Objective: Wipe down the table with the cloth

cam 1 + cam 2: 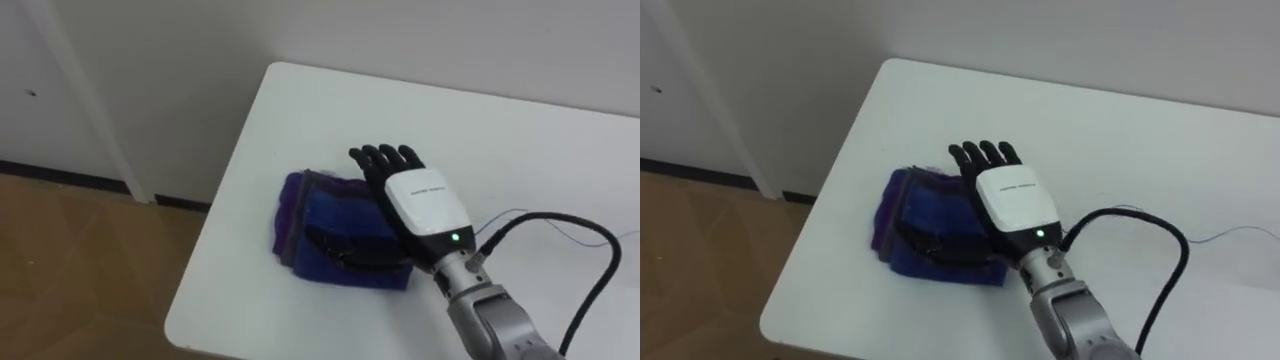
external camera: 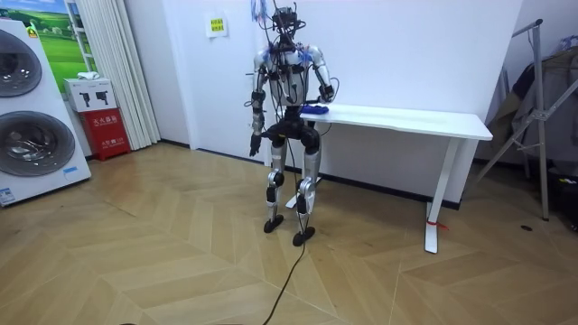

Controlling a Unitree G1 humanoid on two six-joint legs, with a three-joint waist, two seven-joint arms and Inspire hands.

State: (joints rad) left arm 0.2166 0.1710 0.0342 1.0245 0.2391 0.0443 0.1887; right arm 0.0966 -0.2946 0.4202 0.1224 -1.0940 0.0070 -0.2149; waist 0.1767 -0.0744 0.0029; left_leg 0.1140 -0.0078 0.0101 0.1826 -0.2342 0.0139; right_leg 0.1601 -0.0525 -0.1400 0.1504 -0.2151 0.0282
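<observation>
A blue and purple cloth (image 1: pixel 318 222) (image 1: pixel 923 215) lies folded near the left end of the white table (image 1: pixel 520 140) (image 1: pixel 1140 130). My right hand (image 1: pixel 425 205) (image 1: pixel 1015 205) comes in from the lower right and is held flat above the cloth's right edge, fingers straight, thumb reaching over the cloth's near part. In the room view I stand at the table's (image 2: pixel 406 117) left end with that hand above the cloth (image 2: pixel 313 109). My left hand (image 2: pixel 255 144) hangs at my side, away from the table.
The table's left edge (image 1: pixel 215 230) and near corner drop to the wooden floor (image 1: pixel 80 270). A thin wire (image 1: pixel 560 228) lies on the tabletop at right. Washing machines (image 2: pixel 32 117) and a red box (image 2: pixel 108 131) stand by the wall; a metal rack (image 2: pixel 542 108) stands at the room view's right.
</observation>
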